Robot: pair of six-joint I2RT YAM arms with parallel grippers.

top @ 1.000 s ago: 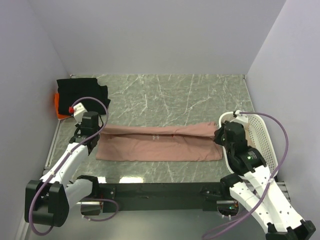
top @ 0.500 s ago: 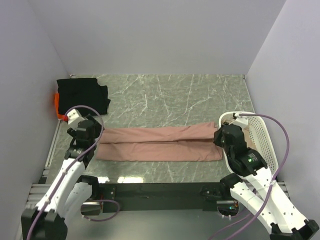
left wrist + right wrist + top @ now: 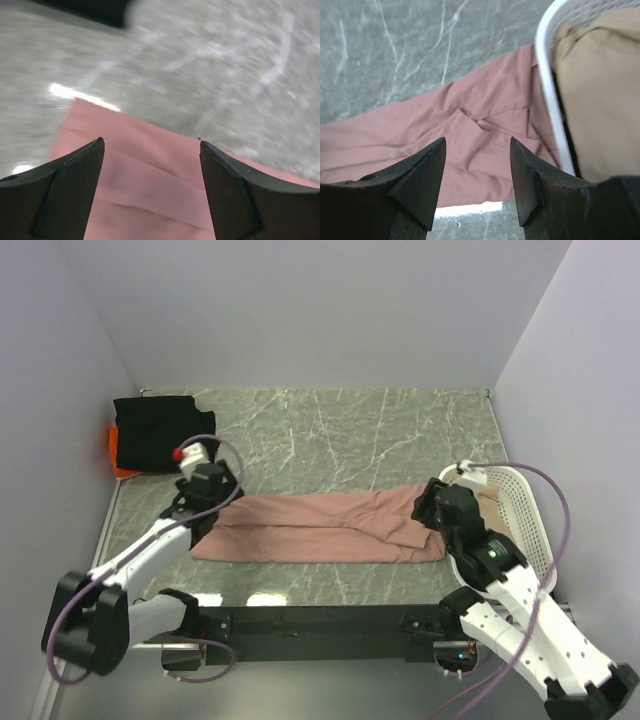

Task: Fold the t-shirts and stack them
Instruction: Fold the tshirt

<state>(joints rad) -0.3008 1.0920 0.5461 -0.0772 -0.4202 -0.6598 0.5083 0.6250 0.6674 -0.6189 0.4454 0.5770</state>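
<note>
The dusty-pink t-shirt [image 3: 320,527] lies folded into a long narrow strip across the front of the table, its print hidden. My left gripper [image 3: 222,502] hovers open over its left end, pink cloth [image 3: 150,170] showing between the fingers, untouched. My right gripper [image 3: 428,508] is open above the rumpled right end [image 3: 485,135], holding nothing. The black t-shirt [image 3: 163,430] sits folded at the back left on top of the orange one [image 3: 116,455]. A dark edge of the black t-shirt [image 3: 100,7] shows at the top of the left wrist view.
A white mesh laundry basket [image 3: 532,508] stands at the right edge, right against the pink shirt's end; its rim [image 3: 545,75] is beside my right fingers and tan cloth [image 3: 600,90] lies inside. Walls close in on three sides.
Both grippers were shut on the pink shirt's ends and have opened, letting it go. The left gripper has swung right and back over the shirt's left end. The white text no longer shows.
</note>
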